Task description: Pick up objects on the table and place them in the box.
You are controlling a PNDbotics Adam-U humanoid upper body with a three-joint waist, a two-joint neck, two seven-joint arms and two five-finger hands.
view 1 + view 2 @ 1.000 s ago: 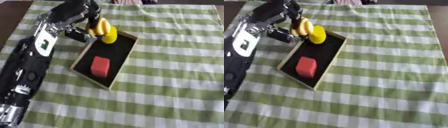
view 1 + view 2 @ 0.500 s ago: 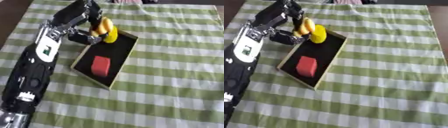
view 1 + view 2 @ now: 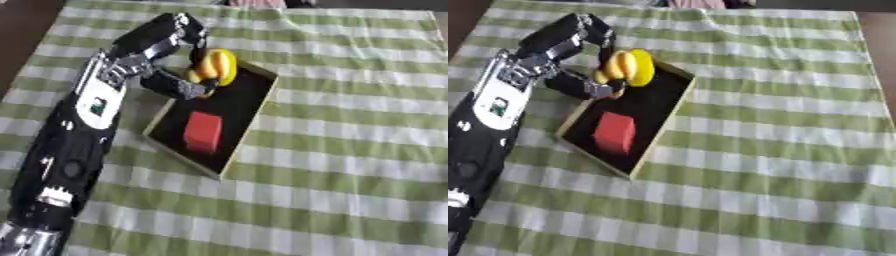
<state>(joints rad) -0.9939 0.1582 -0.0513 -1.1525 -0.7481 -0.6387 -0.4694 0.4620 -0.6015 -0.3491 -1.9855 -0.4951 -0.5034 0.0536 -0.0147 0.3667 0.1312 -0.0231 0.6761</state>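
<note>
Left hand (image 3: 166, 60), upper left of frame, curls fingers & thumb round the yellow object (image 3: 214, 67), holding it over the far end of the shallow wooden box w/ black floor (image 3: 241, 107), prob. to drop it clear of the red block (image 3: 203, 131) mid-box. Right hand isn't visible.

One box (image 3: 248, 131). One red block (image 3: 203, 131) inside. One yellow object, kind unclear. One checked cloth (image 3: 350, 150). One robot hand (image 3: 166, 45) visible.

Left arm (image 3: 74, 150) black w/ silver joints, white forearm panel, green mark; hand (image 3: 166, 45) black.
</note>
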